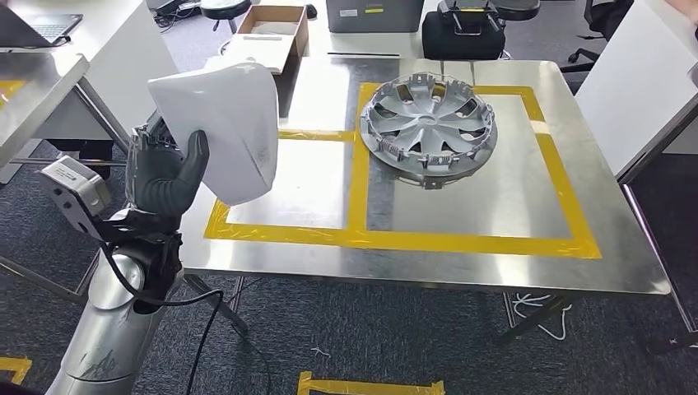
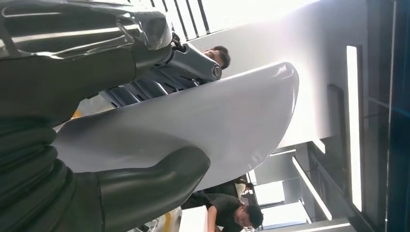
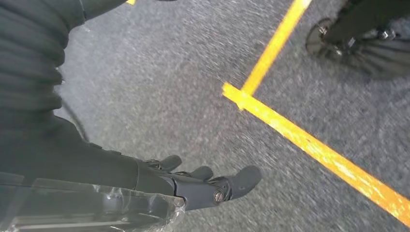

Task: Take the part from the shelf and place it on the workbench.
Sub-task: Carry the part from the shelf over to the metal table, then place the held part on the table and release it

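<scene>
A white curved plastic part (image 1: 226, 127) is held up by my left hand (image 1: 165, 177) above the left edge of the steel workbench (image 1: 494, 255). The thumb lies across the part's near face. In the left wrist view the same white part (image 2: 217, 125) sits between the thick thumb (image 2: 150, 181) and the darker fingers (image 2: 188, 60). My right hand (image 3: 193, 181) hangs over grey carpet with its fingers apart and nothing in it.
A silver wheel cover (image 1: 428, 127) lies in the right yellow-taped square of the workbench. The left taped square (image 1: 309, 185) is bare. A cardboard box (image 1: 272, 33) and a black bag (image 1: 463, 33) stand beyond the bench. People (image 2: 232, 210) are nearby.
</scene>
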Robot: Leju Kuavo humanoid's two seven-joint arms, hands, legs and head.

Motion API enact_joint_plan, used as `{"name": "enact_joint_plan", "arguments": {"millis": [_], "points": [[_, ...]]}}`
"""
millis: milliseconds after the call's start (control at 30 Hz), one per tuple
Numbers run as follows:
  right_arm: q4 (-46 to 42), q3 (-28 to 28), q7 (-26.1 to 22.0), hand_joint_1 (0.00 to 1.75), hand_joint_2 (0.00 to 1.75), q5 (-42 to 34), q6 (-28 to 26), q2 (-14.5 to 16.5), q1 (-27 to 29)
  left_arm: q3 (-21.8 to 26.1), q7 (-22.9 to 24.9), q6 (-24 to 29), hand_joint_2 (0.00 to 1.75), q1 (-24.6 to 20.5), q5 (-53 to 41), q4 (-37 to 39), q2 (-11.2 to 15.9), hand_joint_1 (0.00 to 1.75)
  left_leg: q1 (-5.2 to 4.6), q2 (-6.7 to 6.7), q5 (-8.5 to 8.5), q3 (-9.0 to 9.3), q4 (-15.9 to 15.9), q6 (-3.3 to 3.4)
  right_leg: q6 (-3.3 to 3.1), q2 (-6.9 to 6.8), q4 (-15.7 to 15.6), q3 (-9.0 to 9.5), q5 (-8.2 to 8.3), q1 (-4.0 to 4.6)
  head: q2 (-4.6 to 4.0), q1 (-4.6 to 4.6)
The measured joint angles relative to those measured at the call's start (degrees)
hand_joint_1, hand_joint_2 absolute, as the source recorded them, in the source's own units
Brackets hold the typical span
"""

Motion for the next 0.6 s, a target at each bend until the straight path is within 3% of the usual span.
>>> {"name": "enact_joint_plan", "arguments": {"millis": [67, 133, 233, 267, 300, 333, 400, 467, 533, 600], "points": [[-0.01, -0.01, 0.05, 0.00, 1.75, 0.40, 0.09, 0.05, -0.01, 0.37, -0.17, 0.75, 1.75, 0.28, -1.36, -0.02, 0.46, 1.75, 0.18, 0.03, -0.29, -0.26, 0.53, -0.31, -1.27, 0.05, 0.04, -0.03, 0.06, 0.08, 0.00, -0.24], [-0.04, -0.03, 0.08, 0.00, 1.75, 0.68, 0.10, 0.13, -0.01, 0.79, -0.05, 1.96, 1.75, 0.49, -3.44, -0.02, 0.91, 1.75, 0.52, 0.05, -1.64, -0.92, 2.28, -0.85, -1.79, 0.10, 0.00, 0.01, 0.16, -0.06, 0.00, -0.45], [-0.07, -0.09, 0.24, 0.00, 1.75, 1.12, -0.01, 0.15, 0.02, 1.43, 0.79, 4.97, 1.75, 0.80, -8.21, 0.00, 1.54, 1.75, 1.10, 0.07, -6.61, -5.17, 11.60, -1.90, -2.17, 0.13, -0.05, 0.04, 0.11, -0.14, 0.00, -0.66], [-0.07, -0.10, 0.33, 0.00, 1.75, 1.35, -0.05, 0.16, 0.04, 1.54, 1.20, 6.00, 1.75, 0.98, -9.92, 0.04, 1.73, 1.75, 1.32, 0.07, -7.63, -6.62, 14.59, -2.16, -2.32, 0.12, -0.04, 0.05, 0.08, -0.14, 0.00, -0.66], [-0.07, -0.11, 0.44, 0.00, 1.75, 1.55, -0.09, 0.18, 0.04, 1.62, 1.53, 6.78, 1.75, 1.12, -11.34, 0.08, 1.89, 1.75, 1.56, 0.07, -7.61, -7.24, 15.80, -2.40, -2.49, 0.11, -0.04, 0.07, 0.03, -0.15, 0.00, -0.65], [-0.08, -0.12, 0.55, 0.00, 1.75, 1.70, -0.10, 0.20, 0.03, 1.69, 1.81, 7.37, 1.75, 1.20, -12.45, 0.11, 2.05, 1.75, 1.82, 0.08, -6.52, -6.75, 14.78, -2.62, -2.64, 0.11, -0.04, 0.13, -0.01, -0.18, 0.00, -0.66], [-0.11, -0.14, 0.71, 0.00, 1.75, 1.79, -0.15, 0.23, 0.01, 1.85, 2.37, 8.45, 1.75, 1.19, -14.48, 0.16, 2.30, 1.75, 2.37, 0.10, -2.71, -3.00, 7.38, -3.13, -2.75, 0.14, -0.05, 0.32, -0.08, -0.25, 0.00, -0.66], [-0.15, -0.31, 0.80, 0.00, 1.75, 1.76, -0.31, 0.20, 0.02, 2.03, 3.81, 10.12, 1.75, 1.17, -18.13, 0.18, 2.58, 1.75, 2.50, 0.00, -0.77, 0.39, 0.88, -4.19, -2.66, 0.24, -0.03, 0.33, -0.15, -0.01, -0.01, -0.68], [-0.17, -0.53, 0.84, 0.00, 1.75, 1.73, -0.45, 0.20, 0.17, 2.30, 6.03, 12.03, 1.75, 1.26, -23.25, 0.32, 2.97, 1.75, 2.28, -0.15, -0.72, 1.12, -0.66, -4.58, -2.42, 0.32, -0.16, 0.27, -0.13, 0.22, -0.01, -0.70], [-0.17, -0.70, 0.86, 0.00, 1.75, 1.72, -0.46, 0.31, 0.35, 2.61, 7.50, 13.18, 1.75, 1.35, -26.72, 0.47, 3.37, 1.75, 2.17, -0.22, -0.56, 1.04, -0.66, -4.15, -2.17, 0.31, -0.56, 0.43, 0.04, 0.16, 0.00, -0.69]]}}
